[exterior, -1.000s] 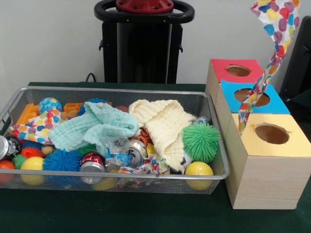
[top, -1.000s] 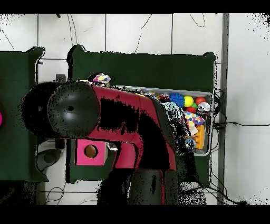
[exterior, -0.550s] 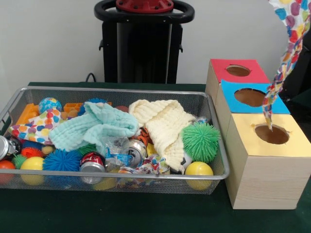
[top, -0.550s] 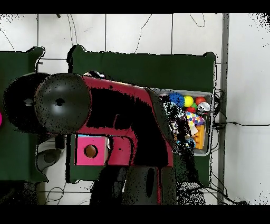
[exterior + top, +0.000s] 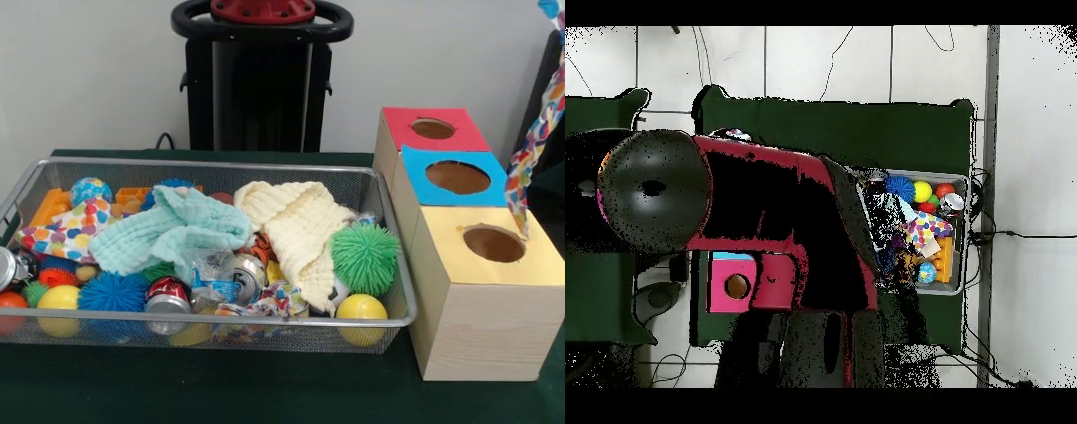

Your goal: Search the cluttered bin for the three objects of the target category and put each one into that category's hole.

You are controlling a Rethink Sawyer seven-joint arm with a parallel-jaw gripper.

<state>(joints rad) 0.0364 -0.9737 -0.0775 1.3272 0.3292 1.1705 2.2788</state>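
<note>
A colourful dotted cloth (image 5: pixel 540 132) hangs in the air at the right edge of the front view. Its top runs out of the picture, and its lower tip sits just right of the hole (image 5: pixel 493 245) in the yellow-topped box (image 5: pixel 485 300). Whatever holds it is out of frame. The gripper shows in neither view. In the overhead view the red and black arm (image 5: pixel 765 230) covers the boxes' side of the table. The wire bin (image 5: pixel 212 322) holds a teal cloth (image 5: pixel 172 230), a cream cloth (image 5: pixel 296 225) and another dotted cloth (image 5: pixel 66 231).
Behind the yellow box stand a blue-topped box (image 5: pixel 459 177) and a red-topped box (image 5: pixel 433 128), each with a round hole. The bin also holds a green spiky ball (image 5: pixel 365 257), yellow balls, crushed cans (image 5: pixel 168 296) and orange blocks. The overhead view shows the bin (image 5: pixel 950 240) at the right.
The hanging dotted cloth has drifted right, from over the blue and yellow boxes to the picture's right edge. In the overhead view the arm has swung left.
</note>
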